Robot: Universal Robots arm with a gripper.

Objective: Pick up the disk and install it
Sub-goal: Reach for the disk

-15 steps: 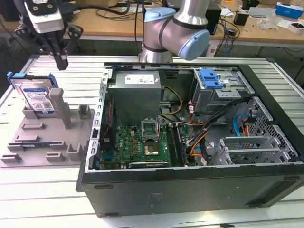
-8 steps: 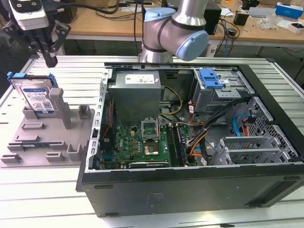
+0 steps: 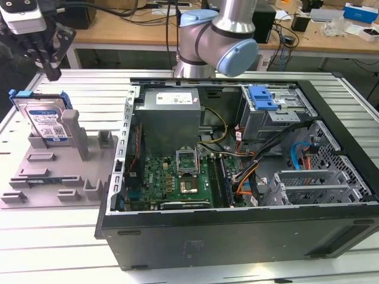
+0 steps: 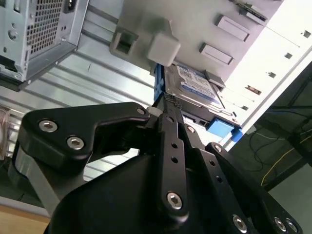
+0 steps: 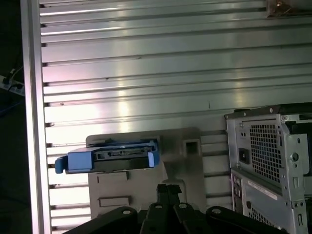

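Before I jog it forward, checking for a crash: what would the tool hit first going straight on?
Probably the gray holder beside the disk, not the disk itself; depth is unclear.

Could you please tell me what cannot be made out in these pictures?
- Exterior view: the lower edge of the silver hard drive in its blue carrier is hidden in the grey plastic stand.
- Second wrist view: the black end effector covers part of the drive's edge.
- First wrist view: the drive sits edge-on, its label face unseen.
- Exterior view: the grey metal drive cage hides its own inside.
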